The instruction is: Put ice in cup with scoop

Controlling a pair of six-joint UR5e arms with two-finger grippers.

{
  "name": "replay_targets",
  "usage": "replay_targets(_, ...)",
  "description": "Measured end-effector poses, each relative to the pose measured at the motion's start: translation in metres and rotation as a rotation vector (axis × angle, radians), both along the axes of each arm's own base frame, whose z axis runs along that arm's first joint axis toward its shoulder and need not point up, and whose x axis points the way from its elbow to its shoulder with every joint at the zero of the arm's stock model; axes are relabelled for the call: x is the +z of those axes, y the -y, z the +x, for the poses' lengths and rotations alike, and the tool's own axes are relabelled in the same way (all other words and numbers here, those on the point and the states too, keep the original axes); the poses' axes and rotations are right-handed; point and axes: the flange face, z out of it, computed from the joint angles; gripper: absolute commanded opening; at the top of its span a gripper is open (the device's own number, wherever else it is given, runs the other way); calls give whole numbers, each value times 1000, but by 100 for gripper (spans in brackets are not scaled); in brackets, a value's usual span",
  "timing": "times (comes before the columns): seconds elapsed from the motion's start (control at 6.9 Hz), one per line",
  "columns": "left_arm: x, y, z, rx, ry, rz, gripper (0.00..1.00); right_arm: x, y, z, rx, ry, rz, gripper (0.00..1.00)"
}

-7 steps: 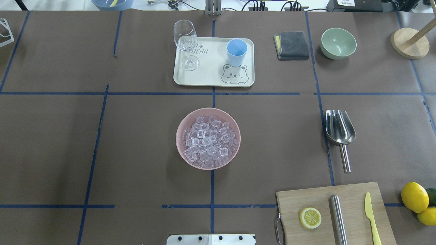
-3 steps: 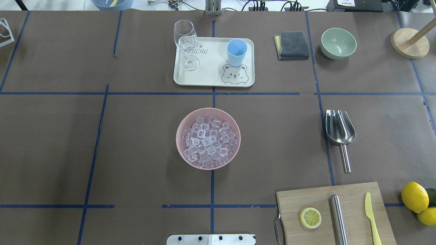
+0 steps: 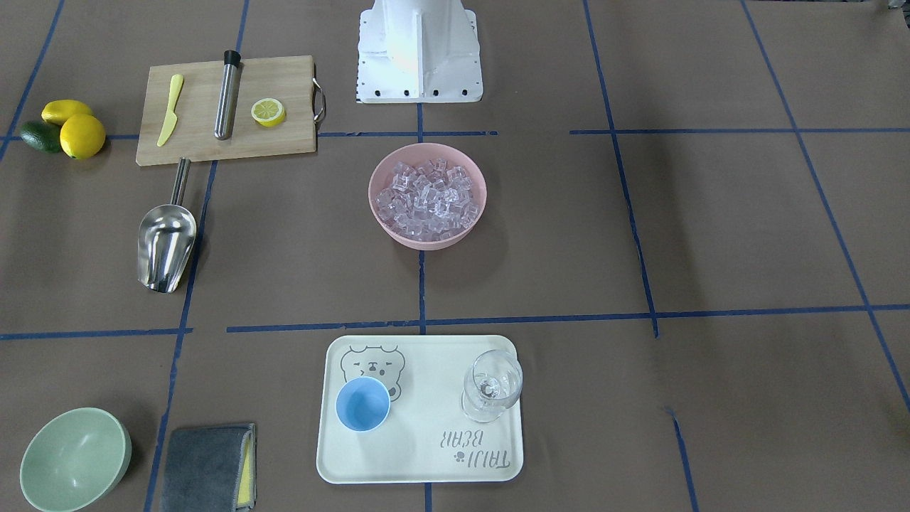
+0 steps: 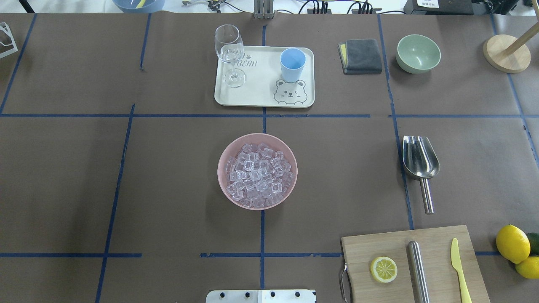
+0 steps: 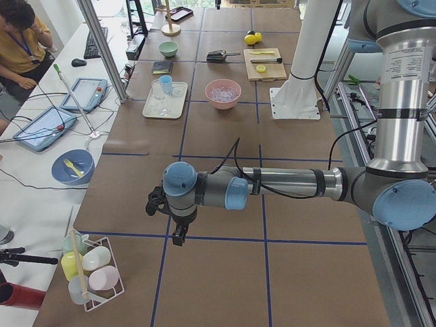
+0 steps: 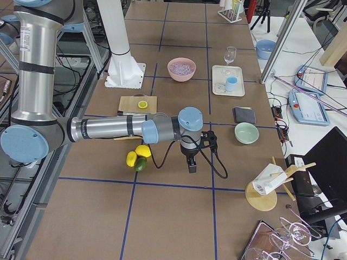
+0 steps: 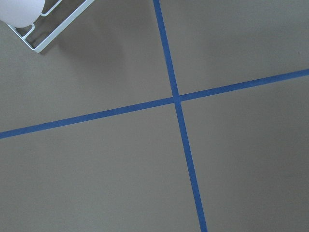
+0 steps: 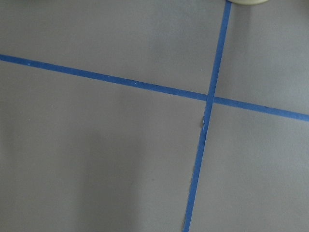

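The ice (image 4: pixel 257 174) fills a pink bowl (image 4: pixel 223 185) at the table's middle. The light-blue cup (image 4: pixel 292 63) stands upright on a cream tray (image 4: pixel 261 96) beyond the bowl. The silver scoop (image 4: pixel 419 162) lies on the table to the right of the bowl, handle toward the robot. Neither gripper shows in the overhead or front view. The left gripper (image 5: pixel 178 235) hangs over bare table far to the left, and the right gripper (image 6: pixel 191 165) far to the right. I cannot tell whether either is open or shut. Both wrist views show mostly brown paper and blue tape.
A wine glass (image 4: pixel 229 52) stands on the tray's left. A grey cloth (image 4: pixel 361 55) and green bowl (image 4: pixel 418 53) sit at the back right. A cutting board (image 4: pixel 362 252) holds a lemon half (image 4: pixel 383 269), steel tube (image 4: pixel 418 269) and yellow knife (image 4: pixel 459 269). Lemons (image 4: pixel 512 243) lie beside it.
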Motion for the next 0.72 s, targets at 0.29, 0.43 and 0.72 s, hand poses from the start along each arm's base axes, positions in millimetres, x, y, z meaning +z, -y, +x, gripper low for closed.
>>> replay_targets(0.29, -20, 17, 0, -2, -1, 54, 100, 0, 2, 0, 7, 3, 23, 100)
replay_targets(0.43, -33, 26, 1, -3, -1, 110, 100, 3, 2, 0, 11, 4, 16, 100)
replay_targets(0.72, -62, 48, 2, -2, -2, 280, 100, -4, 9, -1, 37, 10, 7, 100)
